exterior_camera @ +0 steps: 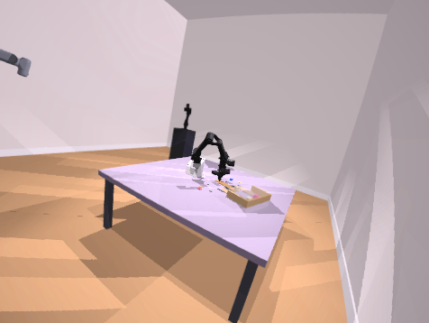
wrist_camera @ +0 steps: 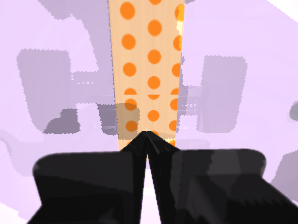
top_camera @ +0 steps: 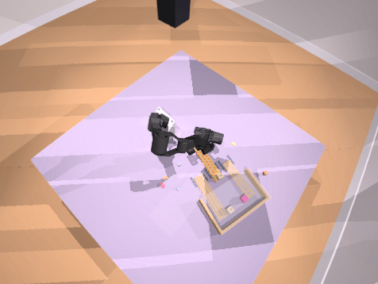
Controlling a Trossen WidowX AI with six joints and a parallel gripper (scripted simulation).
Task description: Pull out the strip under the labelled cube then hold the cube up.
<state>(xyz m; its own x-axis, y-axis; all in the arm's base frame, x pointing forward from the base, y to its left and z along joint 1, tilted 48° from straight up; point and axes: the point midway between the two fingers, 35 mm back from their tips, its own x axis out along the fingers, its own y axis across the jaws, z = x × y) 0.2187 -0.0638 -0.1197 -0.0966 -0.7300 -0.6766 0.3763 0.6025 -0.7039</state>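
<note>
The orange-dotted strip [top_camera: 207, 160] [wrist_camera: 154, 56] reaches from my gripper toward the open side of the wooden tray [top_camera: 243, 215] [exterior_camera: 259, 201]. My gripper [top_camera: 195, 150] [exterior_camera: 219, 179] [wrist_camera: 146, 135] is shut, its fingertips together over the near end of this strip; no part of the strip shows between the fingers. A beige cube [top_camera: 219, 175] with a dark mark is at the strip's far end, seemingly on it. Another marked beige cube [top_camera: 230, 209] sits in the tray on a striped strip [top_camera: 214, 201]. The marks are too small to read.
A pink cube [top_camera: 244, 198] [exterior_camera: 256, 197] sits in the tray by a pale strip [top_camera: 237, 180]. Dark rails stand at the tray's open side. Small loose pieces lie around, among them a red one [top_camera: 163, 185], an orange one [top_camera: 265, 173] and a yellow one [top_camera: 233, 143].
</note>
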